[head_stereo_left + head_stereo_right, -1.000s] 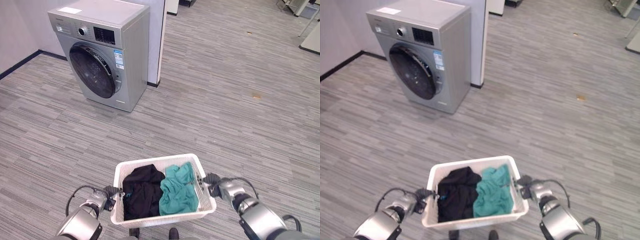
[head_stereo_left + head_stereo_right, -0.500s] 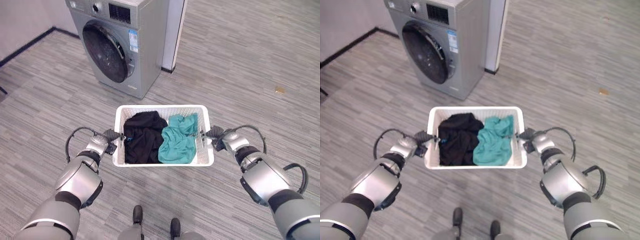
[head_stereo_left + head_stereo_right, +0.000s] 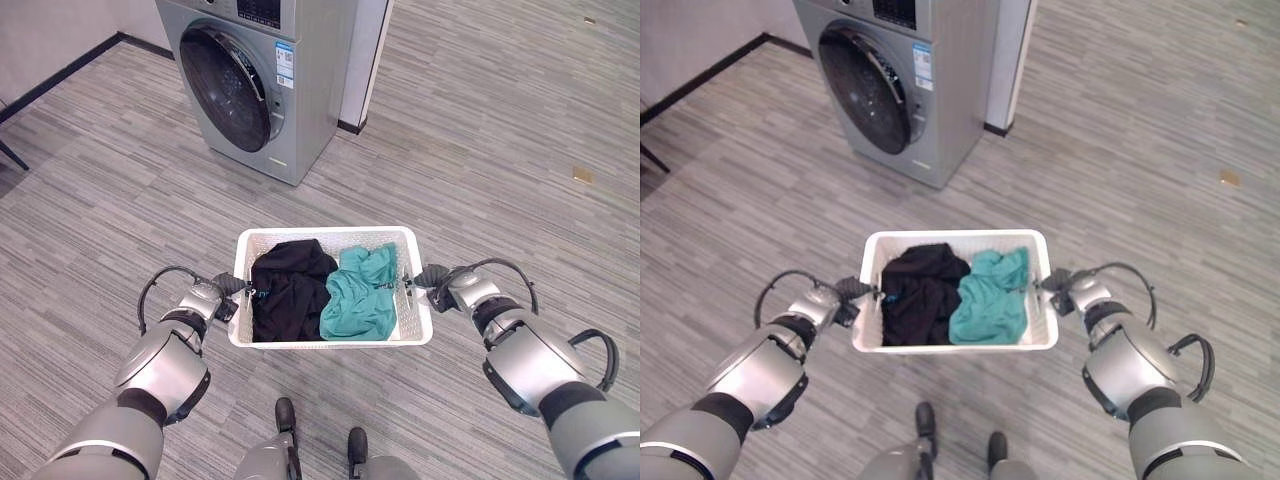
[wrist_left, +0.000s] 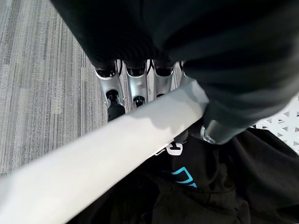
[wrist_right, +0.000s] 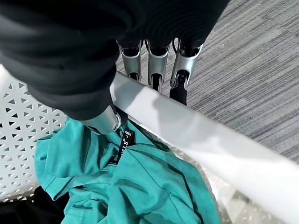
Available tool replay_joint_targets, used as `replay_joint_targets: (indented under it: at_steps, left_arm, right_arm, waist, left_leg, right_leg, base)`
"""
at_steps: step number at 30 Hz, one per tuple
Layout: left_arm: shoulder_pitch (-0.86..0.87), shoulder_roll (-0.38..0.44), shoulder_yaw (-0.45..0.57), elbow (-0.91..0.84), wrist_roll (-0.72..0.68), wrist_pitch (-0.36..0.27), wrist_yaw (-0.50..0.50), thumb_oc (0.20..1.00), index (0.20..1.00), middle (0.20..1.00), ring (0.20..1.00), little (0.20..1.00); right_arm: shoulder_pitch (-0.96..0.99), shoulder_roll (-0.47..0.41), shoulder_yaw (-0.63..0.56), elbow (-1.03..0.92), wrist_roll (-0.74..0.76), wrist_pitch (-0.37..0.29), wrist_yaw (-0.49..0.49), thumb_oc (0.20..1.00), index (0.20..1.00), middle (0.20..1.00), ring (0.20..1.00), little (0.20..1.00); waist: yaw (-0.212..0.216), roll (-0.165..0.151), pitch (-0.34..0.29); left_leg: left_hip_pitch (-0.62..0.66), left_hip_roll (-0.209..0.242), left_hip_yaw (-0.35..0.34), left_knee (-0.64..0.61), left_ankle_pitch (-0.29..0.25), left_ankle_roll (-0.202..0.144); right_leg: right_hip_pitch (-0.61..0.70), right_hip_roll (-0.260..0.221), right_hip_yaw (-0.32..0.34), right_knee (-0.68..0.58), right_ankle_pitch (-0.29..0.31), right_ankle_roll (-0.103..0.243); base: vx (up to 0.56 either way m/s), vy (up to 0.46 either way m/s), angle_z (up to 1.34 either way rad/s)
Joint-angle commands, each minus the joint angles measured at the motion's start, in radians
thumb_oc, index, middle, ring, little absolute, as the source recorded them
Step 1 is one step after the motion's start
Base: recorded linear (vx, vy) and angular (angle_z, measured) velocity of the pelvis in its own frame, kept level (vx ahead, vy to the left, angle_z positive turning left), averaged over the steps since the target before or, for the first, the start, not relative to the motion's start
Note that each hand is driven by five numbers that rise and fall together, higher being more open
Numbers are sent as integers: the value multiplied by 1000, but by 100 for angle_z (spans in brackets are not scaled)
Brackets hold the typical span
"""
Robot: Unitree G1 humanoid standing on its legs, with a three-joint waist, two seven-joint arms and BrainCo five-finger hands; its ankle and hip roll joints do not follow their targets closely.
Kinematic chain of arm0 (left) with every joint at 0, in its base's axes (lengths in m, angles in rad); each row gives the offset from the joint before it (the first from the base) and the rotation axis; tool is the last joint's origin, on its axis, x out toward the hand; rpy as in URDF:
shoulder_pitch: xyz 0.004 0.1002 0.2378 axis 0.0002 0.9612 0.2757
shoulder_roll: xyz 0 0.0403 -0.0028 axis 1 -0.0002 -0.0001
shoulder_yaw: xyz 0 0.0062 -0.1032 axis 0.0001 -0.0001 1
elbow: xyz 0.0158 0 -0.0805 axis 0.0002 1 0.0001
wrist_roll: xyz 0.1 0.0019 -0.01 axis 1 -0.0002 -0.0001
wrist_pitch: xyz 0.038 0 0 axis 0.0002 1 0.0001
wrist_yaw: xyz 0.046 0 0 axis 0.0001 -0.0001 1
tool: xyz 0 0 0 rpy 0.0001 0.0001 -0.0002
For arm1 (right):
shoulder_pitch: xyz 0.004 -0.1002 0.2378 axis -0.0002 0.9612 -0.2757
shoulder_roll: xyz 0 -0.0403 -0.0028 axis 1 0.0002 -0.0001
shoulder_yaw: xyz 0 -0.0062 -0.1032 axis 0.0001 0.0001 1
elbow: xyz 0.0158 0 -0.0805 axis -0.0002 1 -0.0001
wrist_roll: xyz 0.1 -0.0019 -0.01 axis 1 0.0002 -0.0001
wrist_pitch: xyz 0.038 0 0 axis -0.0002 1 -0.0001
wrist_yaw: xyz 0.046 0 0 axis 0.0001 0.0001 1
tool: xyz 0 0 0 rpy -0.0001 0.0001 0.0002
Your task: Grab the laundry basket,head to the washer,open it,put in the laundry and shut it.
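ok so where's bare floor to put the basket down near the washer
The widest free patch is the striped floor right of the washer and the laundry basket, open on the right, with the white pillar behind the washer. More bare floor spreads right of the pillar. Crowded: the basket holds a black garment and a teal garment, with the left robot hand and right robot hand gripping its rims.

Left robot hand (image 3: pixel 222 291) and right robot hand (image 3: pixel 440 281) clenched

Grey striped plank floor (image 3: pixel 500 130), white pillar (image 3: pixel 365 55), dark skirting (image 3: pixel 60 75) along the wall.
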Motion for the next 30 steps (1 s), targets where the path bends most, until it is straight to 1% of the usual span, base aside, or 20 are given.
replay_joint_targets:
  at_steps: [1, 5, 6, 8, 9, 10, 11, 14, 15, 17, 19, 21, 22, 23, 24, 26, 27, 28, 29, 30]
  left_arm:
    - [-117, -20, -33, 8, -64, -65, -49, 200, 200, 200, 200, 200]
    - [-119, -9, -37, 17, -43, -58, -56, 200, 200, 200, 200, 200]
    - [-116, 2, -29, 21, -39, -56, -57, 200, 200, 200, 200, 200]
    - [-114, 3, -28, 22, -35, -55, -59, 200, 200, 200, 200, 200]
    - [-117, 7, -33, 25, -17, -56, -65, 200, 200, 200, 200, 200]
    - [-117, 7, -33, 25, -17, -56, -65, 200, 200, 200, 200, 200]
    - [-127, 1, -37, 25, 6, -52, -75, 200, 200, 200, 200, 200]
    - [-153, -4, -41, 35, 40, -50, -63, 200, 200, 200, 200, 200]
    - [-165, -5, -38, 35, 45, -52, -58, 200, 200, 200, 200, 200]
    - [-173, -5, -39, 24, 39, -54, -65, 200, 200, 200, 200, 200]
    - [-166, -9, -37, 11, 39, -58, -70, 200, 200, 200, 200, 200]
    - [-164, -13, -36, 9, 40, -60, -70, 200, 200, 200, 200, 200]
    - [-161, -22, -35, 4, 42, -62, -72, 200, 200, 200, 200, 200]
    - [-161, -22, -35, 4, 42, -62, -72, 200, 200, 200, 200, 200]
    - [-136, -41, -18, -4, 39, -62, -76, 200, 200, 200, 200, 200]
    - [-95, -56, -2, -6, 40, -62, -81, 200, 200, 200, 200, 200]
    - [-82, -64, -2, -7, 37, -60, -85, 200, 200, 200, 200, 200]
    - [-59, -73, 6, -4, 22, -58, -85, 200, 200, 200, 200, 200]
    - [-32, -80, 11, 9, 18, -54, -93, 200, 200, 200, 200, 200]
    - [-23, -82, 7, 14, 27, -51, -97, 200, 200, 200, 200, 200]
  right_arm:
    - [-59, -9, -45, 30, 75, -29, 41, 200, 200, 200, 200, 200]
    - [-60, 2, -53, 32, 78, -31, 39, 200, 200, 200, 200, 200]
    - [-58, 5, -54, 28, 81, -29, 43, 200, 200, 200, 200, 200]
    - [-58, 8, -52, 28, 82, -29, 44, 200, 200, 200, 200, 200]
    - [-53, 1, -53, 23, 99, -28, 46, 200, 200, 200, 200, 200]
    - [-53, 1, -53, 23, 99, -28, 46, 200, 200, 200, 200, 200]
    - [-49, -7, -59, 21, 122, -28, 44, 200, 200, 200, 200, 200]
    - [-44, 2, -70, 26, 146, -33, 26, 200, 200, 200, 200, 200]
    - [-42, 4, -76, 27, 157, -33, 18, 200, 200, 200, 200, 200]
    - [-40, -5, -84, 19, 178, -33, 16, 200, 200, 200, 200, 200]
    - [-18, -23, -90, 8, 187, -31, 18, 200, 200, 200, 200, 200]
    - [-9, -28, -93, 6, 190, -30, 21, 200, 200, 200, 200, 200]
    - [-2, -35, -93, 8, 185, -30, 23, 200, 200, 200, 200, 200]
    - [-2, -35, -93, 8, 185, -30, 23, 200, 200, 200, 200, 200]
    - [34, -46, -104, 4, 168, -27, 33, 200, 200, 200, 200, 200]
    - [65, -49, -117, 5, 144, -22, 44, 200, 200, 200, 200, 200]
    - [75, -53, -117, 5, 138, -17, 49, 200, 200, 200, 200, 200]
    - [89, -74, -118, 8, 139, -16, 51, 200, 200, 200, 200, 200]
    - [96, -97, -109, 15, 131, -17, 53, 200, 200, 200, 200, 200]
    - [101, -104, -110, 13, 129, -17, 53, 200, 200, 200, 200, 200]
  waist:
    - [32, 29, -62]
    - [36, 35, -66]
    - [37, 42, -59]
    - [40, 48, -57]
    - [23, 63, -52]
    - [24, 63, -55]
    - [8, 77, -51]
    - [6, 86, -41]
    - [-2, 91, -35]
    - [-22, 95, -21]
    - [-52, 95, -9]
    - [-62, 94, -6]
    - [-77, 93, -3]
    - [-77, 93, -3]
    - [-104, 89, -8]
    - [-120, 92, -29]
    - [-127, 92, -48]
    - [-140, 97, -72]
    - [-154, 106, -81]
    - [-154, 97, -87]
  left_leg:
    - [7, 11, 3, 81, -92, -57]
    - [35, -14, -13, 80, -109, -36]
    - [51, -24, -24, 78, -114, -25]
    - [55, -26, -27, 80, -117, -22]
    - [67, -37, -54, 89, -123, -13]
    - [64, -35, -53, 88, -122, -14]
    - [84, -42, -69, 87, -126, -11]
    - [103, -49, -68, 86, -137, -13]
    - [117, -51, -76, 78, -141, -14]
    - [142, -62, -100, 75, -149, -16]
    - [193, -75, -125, 79, -178, -22]
    - [217, -81, -135, 85, -194, -24]
    - [242, -87, -151, 99, -216, -26]
    - [242, -87, -151, 99, -216, -26]
    - [316, -94, -188, 109, -262, -33]
    - [373, -78, -211, 108, -276, -48]
    - [393, -68, -215, 111, -275, -59]
    - [393, -45, -230, 181, -233, -88]
    - [362, -5, -228, 329, -125, -142]
    - [317, 1, -220, 440, -52, -168]
  right_leg:
    - [-76, -108, 71, 100, 71, 92]
    - [-88, -128, 90, 172, 98, 99]
    - [-107, -133, 109, 217, 122, 92]
    - [-113, -128, 115, 241, 114, 89]
    - [-131, -65, 195, 311, 62, 73]
    - [-133, -63, 196, 310, 65, 72]
    - [-160, 2, 231, 326, 0, 56]
    - [-195, 19, 176, 319, -8, 41]
    - [-227, 38, 165, 314, -4, 39]
    - [-301, 77, 181, 309, 23, 44]
    - [-342, 96, 188, 271, 61, 53]
    - [-352, 95, 181, 248, 78, 56]
    - [-369, 90, 174, 214, 98, 60]
    - [-369, 90, 174, 214, 98, 60]
    - [-401, 71, 151, 142, 143, 70]
    - [-406, 52, 117, 118, 178, 74]
    - [-391, 54, 121, 115, 183, 67]
    - [-358, 81, 157, 123, 183, 43]
    - [-311, 117, 169, 137, 159, 10]
    - [-281, 115, 164, 131, 143, -7]
  base:
    - [91, 190, 3]
    - [59, 157, 12]
    - [54, 166, 11]
    - [65, 149, 8]
    - [74, 145, 14]
    - [139, 185, 30]
    - [116, 115, 33]
    - [83, 55, 24]
    - [111, 22, 34]
    - [177, 7, 25]
    - [297, -18, 20]
    - [236, -35, 52]
    - [138, -28, 62]
    - [520, -142, 34]
    - [655, -228, 33]
    - [632, -255, 45]
    - [509, -294, 29]
    - [646, -411, 42]
    - [609, -438, 47]
    - [445, -388, 51]
